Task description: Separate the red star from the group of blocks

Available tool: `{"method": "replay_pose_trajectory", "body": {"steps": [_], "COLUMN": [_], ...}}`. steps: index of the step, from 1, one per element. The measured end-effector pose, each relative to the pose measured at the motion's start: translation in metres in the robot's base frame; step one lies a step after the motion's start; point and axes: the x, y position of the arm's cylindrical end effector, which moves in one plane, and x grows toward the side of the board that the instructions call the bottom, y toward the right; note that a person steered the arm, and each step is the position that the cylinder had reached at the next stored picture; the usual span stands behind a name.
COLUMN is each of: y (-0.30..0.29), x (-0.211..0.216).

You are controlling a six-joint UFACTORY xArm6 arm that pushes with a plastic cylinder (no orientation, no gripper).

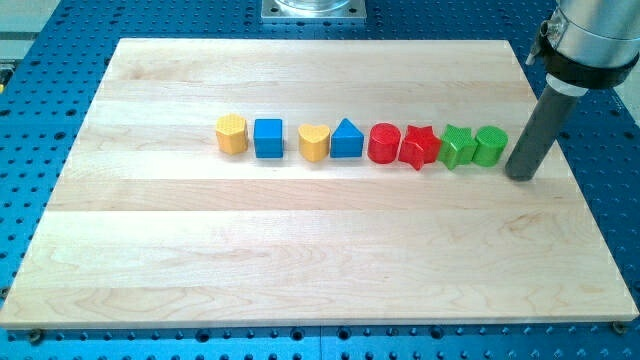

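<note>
A wooden board (300,260) is seen lying on a blue perforated table (40,130). Eight blocks are lined up in a row across the board's upper half. From the view's left: a yellow hexagon (232,133), a blue square (268,138), a yellow heart-like block (314,142), a blue triangle (346,139), a red cylinder (384,143), the red star (419,147), a green star-like block (457,146), and a green cylinder (490,145).

The red star is placed sixth in the row, touching the red cylinder on its left; the green star-like block is just beside it on the right, contact not resolvable. A small gap is noted between the blue square and the yellow heart-like block.

No gripper is fitted; the arm ends in a dark rod, so nothing is held or pinched. My tip (521,176) is set down on the board just to the view's right of the green cylinder, at the row's right end. Contact with that cylinder cannot be told. The tip is well apart from the red star, with both green blocks lying between.
</note>
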Motion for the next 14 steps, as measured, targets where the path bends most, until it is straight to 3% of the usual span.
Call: {"method": "replay_pose_trajectory", "body": {"steps": [2,5,7,9,11,14], "y": [-0.065,-0.122,-0.136,-0.203,-0.222,-0.324], "x": [0.001,-0.032,-0.021,-0.052,-0.081,-0.068]}}
